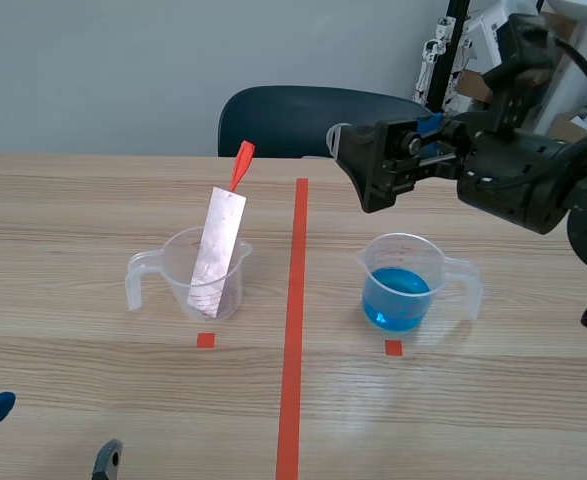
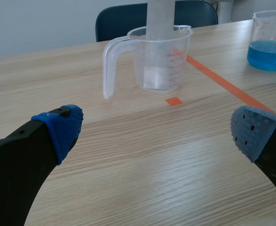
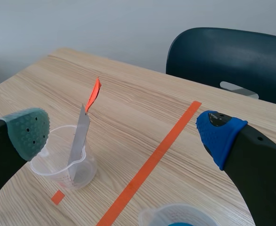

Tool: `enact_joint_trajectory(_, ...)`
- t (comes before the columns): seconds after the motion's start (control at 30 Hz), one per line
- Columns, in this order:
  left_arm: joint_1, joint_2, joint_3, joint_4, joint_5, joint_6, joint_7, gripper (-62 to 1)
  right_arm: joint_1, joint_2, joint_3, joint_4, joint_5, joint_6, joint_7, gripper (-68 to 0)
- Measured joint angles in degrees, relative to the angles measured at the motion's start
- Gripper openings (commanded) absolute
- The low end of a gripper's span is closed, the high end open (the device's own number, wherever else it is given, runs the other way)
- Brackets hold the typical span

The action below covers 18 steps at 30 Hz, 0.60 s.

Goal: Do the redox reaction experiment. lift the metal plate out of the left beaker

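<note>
Gaping wide, holding nothing: right gripper [image 1: 358, 170], raised, well apart from left beaker [image 1: 171, 270]. Spread wide, likewise unladen: left gripper [image 2: 156, 136], low, short of that beaker and apart from it. Standing tilted inside left beaker: plate [image 1: 218, 250], orange tag [image 1: 241, 165] atop. Across tape line [image 1: 295, 300] from left beaker: blue-filled beaker [image 1: 403, 255].

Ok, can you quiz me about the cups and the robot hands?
1. True or false: the metal plate is already out of the left beaker.
2. What colour is the liquid in the right beaker? A red, B blue, C green.
3. Fill in: the right gripper is ___ (open or shut).

Key: 1 false, it leans inside the beaker. 2 B. 3 open.
</note>
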Motion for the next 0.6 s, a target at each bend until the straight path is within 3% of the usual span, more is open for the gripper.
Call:
enact_joint_trajectory(0.2,-1.3,0.0,-0.7,-0.1,0.0,-3.0,-0.6,1.4,2.8,-3.1,-1.0,-3.6,0.0,3.0,-0.5,0.4)
enact_joint_trajectory(0.6,-2.4,1.1,-0.5,-0.1,1.1,-3.0,-1.0,1.4,5.6,-9.4,-1.0,-13.0,-0.1,2.9,-1.6,0.4)
